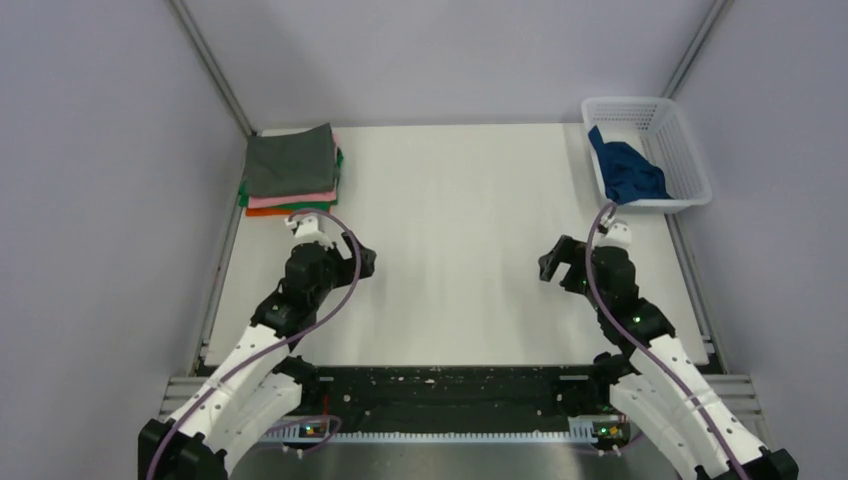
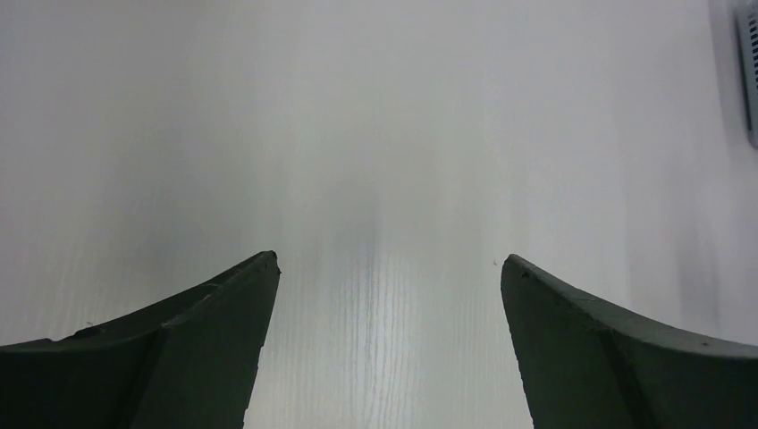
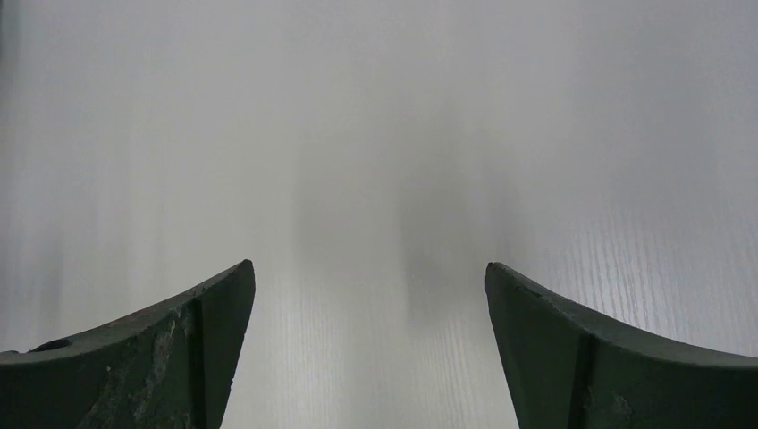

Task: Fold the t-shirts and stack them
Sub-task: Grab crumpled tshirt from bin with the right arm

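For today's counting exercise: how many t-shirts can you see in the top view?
5. Four folded, stacked far left: grey on top, then pink, green, orange. One navy, crumpled in the basket far right. More may be hidden.

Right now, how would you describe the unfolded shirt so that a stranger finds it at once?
At the far right corner of the table, a white mesh basket stands. The navy t-shirt lies crumpled inside it, while every other shirt is folded flat in the stack at the far left corner.

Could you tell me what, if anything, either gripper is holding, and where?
Nothing: the left gripper and right gripper are both open and empty above the table.
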Robot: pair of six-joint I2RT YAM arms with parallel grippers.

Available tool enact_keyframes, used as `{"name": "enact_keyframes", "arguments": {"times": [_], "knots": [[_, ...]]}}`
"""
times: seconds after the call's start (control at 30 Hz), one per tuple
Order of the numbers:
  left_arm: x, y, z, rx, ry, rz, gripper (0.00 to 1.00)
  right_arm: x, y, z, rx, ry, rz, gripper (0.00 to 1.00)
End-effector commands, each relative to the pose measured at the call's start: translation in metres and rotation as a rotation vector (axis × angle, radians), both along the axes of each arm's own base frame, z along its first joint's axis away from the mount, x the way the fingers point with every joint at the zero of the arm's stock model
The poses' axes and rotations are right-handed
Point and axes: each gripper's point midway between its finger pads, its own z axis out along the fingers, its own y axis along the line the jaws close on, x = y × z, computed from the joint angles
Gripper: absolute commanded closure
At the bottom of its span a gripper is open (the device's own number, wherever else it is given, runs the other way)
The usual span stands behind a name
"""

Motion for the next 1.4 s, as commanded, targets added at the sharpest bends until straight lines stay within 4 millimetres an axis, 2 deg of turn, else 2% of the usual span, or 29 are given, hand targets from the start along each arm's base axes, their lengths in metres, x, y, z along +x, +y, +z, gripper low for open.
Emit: {"name": "enact_keyframes", "arguments": {"times": [0.0, 0.1, 0.2, 0.37, 0.4, 0.53, 0.6, 0.67, 0.8, 0.93, 1.03, 1.13, 1.37], "knots": [[0.005, -0.001, 0.022, -0.032, -0.068, 0.011, 0.01, 0.011, 0.001, 0.032, 0.042, -0.109, -0.015, 0.01], [0.005, 0.0, 0.026, -0.036, -0.071, 0.018, 0.01, 0.025, 0.0, 0.06, 0.042, -0.198, -0.036, 0.01], [0.006, 0.0, 0.027, -0.033, -0.071, 0.017, 0.01, 0.046, -0.01, 0.097, 0.003, -0.272, -0.099, 0.01], [0.005, 0.0, 0.026, -0.022, -0.069, 0.007, 0.01, 0.094, -0.03, 0.148, -0.076, -0.274, -0.177, 0.01], [0.005, -0.002, 0.027, -0.022, -0.07, -0.002, 0.01, 0.11, -0.038, 0.148, -0.092, -0.241, -0.198, 0.01], [0.003, -0.006, 0.028, -0.027, -0.076, -0.034, 0.01, 0.165, -0.075, 0.167, -0.07, -0.171, -0.225, 0.01], [0.003, -0.007, 0.028, -0.028, -0.078, -0.038, 0.01, 0.19, -0.098, 0.166, -0.054, -0.131, -0.241, 0.01], [0.003, -0.007, 0.028, -0.027, -0.076, -0.038, 0.01, 0.211, -0.123, 0.162, -0.052, -0.088, -0.282, 0.01], [0.003, -0.008, 0.029, -0.036, -0.093, -0.043, 0.01, 0.238, -0.159, 0.129, -0.03, 0.08, -0.319, 0.04], [0.004, -0.008, 0.026, -0.031, -0.086, -0.041, 0.01, 0.256, -0.19, 0.096, -0.07, 0.225, -0.381, 0.07], [0.005, -0.01, 0.023, -0.032, -0.078, -0.049, 0.01, 0.263, -0.203, 0.056, -0.124, 0.339, -0.4, 0.07], [0.005, -0.013, 0.021, -0.033, -0.07, -0.063, 0.01, 0.266, -0.214, 0.025, -0.141, 0.413, -0.445, 0.06], [0.004, -0.016, 0.017, -0.03, -0.052, -0.082, 0.01, 0.265, -0.211, -0.043, -0.111, 0.57, -0.441, 0.08]]}}
